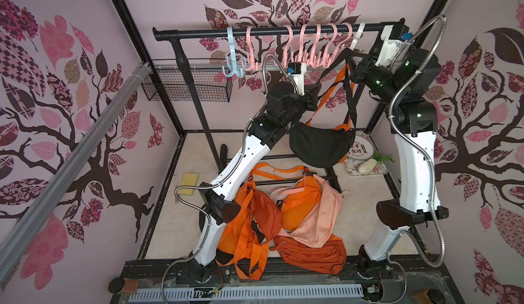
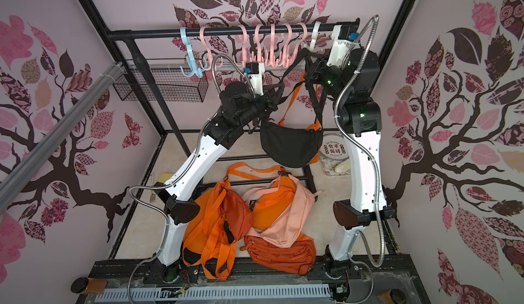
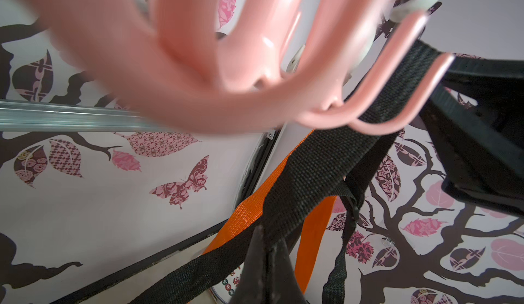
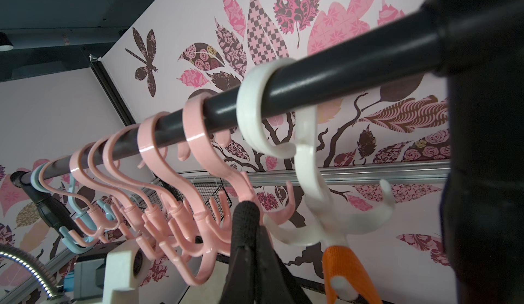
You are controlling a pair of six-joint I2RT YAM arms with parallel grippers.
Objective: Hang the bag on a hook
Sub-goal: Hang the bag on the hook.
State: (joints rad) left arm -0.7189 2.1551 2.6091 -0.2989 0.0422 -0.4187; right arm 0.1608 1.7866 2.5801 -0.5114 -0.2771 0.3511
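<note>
A black bag [image 1: 320, 146] [image 2: 289, 146] hangs in mid-air under the black rail [image 1: 198, 34] by its black strap [image 3: 320, 163]. My left gripper [image 1: 314, 90] [image 3: 266, 233] is shut on that strap below the pink hooks [image 1: 317, 58]. My right gripper [image 1: 354, 68] [image 4: 255, 231] is shut on the strap further along, right beside the hooks' prongs. In the left wrist view the strap runs up through the prongs of a pink hook [image 3: 397, 90], with one prong curving in front of it. The white hook [image 4: 326, 223] carries an orange strap [image 4: 346, 265].
Several orange and peach bags [image 1: 283, 217] lie heaped on the floor between the arm bases. A blue hook [image 1: 232, 61] hangs at the rail's left end, a wire basket [image 1: 187, 87] behind it. A patterned tray [image 1: 380, 170] and a yellow sponge [image 1: 188, 183] lie on the floor.
</note>
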